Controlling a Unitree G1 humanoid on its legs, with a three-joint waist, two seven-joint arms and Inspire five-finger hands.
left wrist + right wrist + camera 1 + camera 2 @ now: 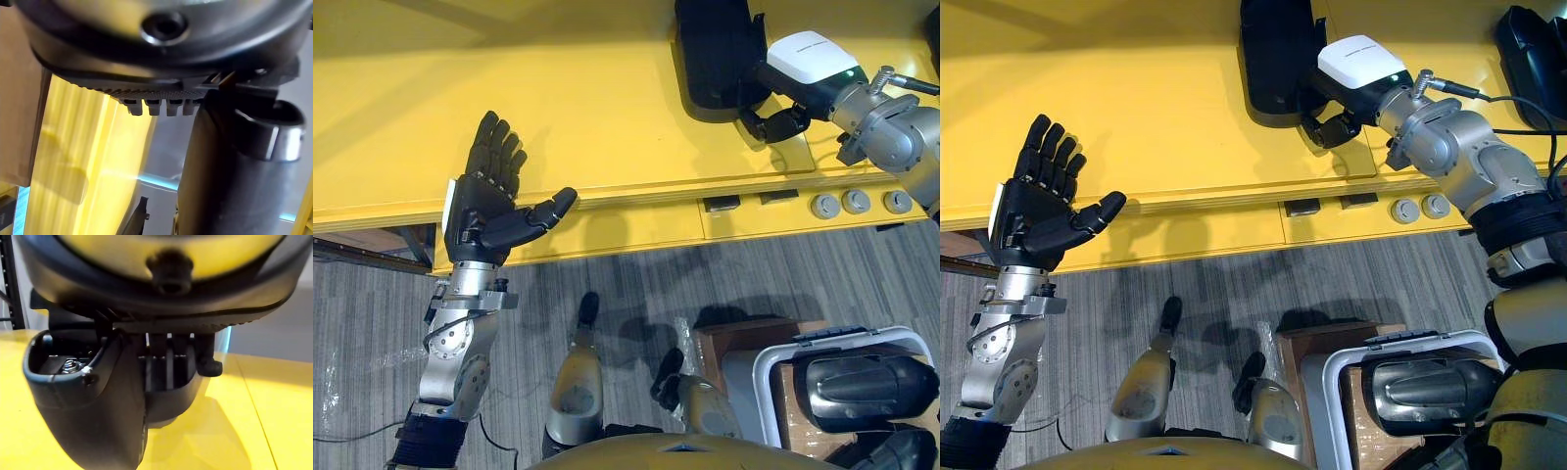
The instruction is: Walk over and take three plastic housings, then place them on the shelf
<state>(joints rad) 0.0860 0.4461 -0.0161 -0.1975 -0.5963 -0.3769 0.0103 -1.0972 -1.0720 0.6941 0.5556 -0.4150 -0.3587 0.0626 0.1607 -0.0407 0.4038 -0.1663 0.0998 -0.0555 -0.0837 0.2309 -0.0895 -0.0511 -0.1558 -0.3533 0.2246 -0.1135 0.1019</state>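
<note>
The left hand (484,201) hangs over the front edge of the flat yellow shelf (607,98), fingers straight and spread, thumb out, holding nothing.

Further right on the shelf, toward its back, lies a black moulded plastic housing (710,49). The right hand (781,119) is on its near end with its fingers curled round the rim. The right wrist view shows them hooked into the hollow shell, which rests on the yellow top. The step in hand looks like setting this housing down. The next move probably calls for the fingers to open and the hand to lift straight off, so the shell is not dragged toward the edge.

At the shelf's far right end sits a second black plastic housing (1528,44), well apart from the first, so the placing seems part done.

A row of round grey buttons (855,202) sits in the shelf's front face. Below the shelf's right part, a white-rimmed bin (773,367) holds a grey-and-black housing (867,387), beside a brown cardboard box (724,343). The bin may get in the way when the robot steps back.
</note>
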